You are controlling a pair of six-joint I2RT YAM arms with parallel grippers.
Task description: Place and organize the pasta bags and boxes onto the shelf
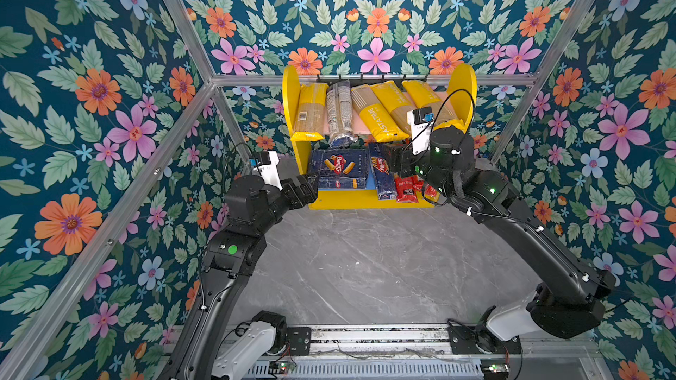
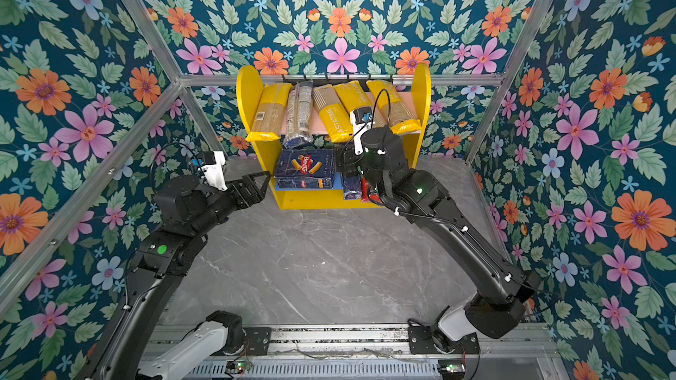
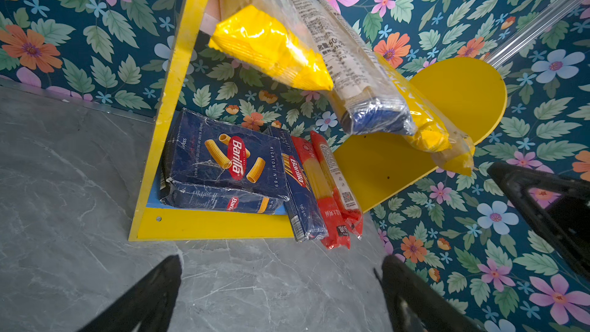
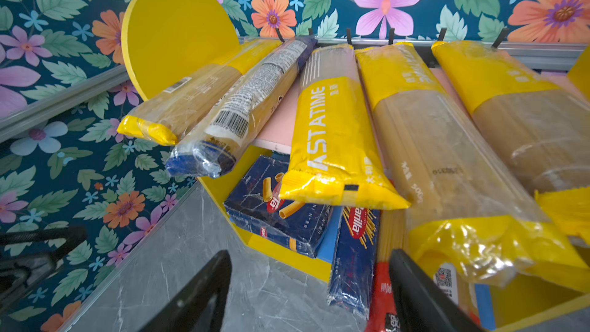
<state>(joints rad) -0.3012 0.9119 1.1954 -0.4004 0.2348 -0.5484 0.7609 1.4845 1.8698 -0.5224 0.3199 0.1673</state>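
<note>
Right wrist view: PASTATIME bag [image 4: 332, 142] overhangs, partly hiding rigatoni box [image 4: 255, 199].

Glossy plastic bags [image 4: 332, 142], creased cardboard boxes [image 3: 204, 142]

Barilla in a red oval on the wide blue box [image 3: 223, 161], with RIGATONI N°89 and 500g printed along its edges. Barilla again on the narrow blue box [image 3: 300, 193], plus SPAGHETTI and 500g e. One yellow bag [image 4: 329, 142] shows ASTATIME. A red bag [image 3: 346, 199] carries a QR code.
</note>
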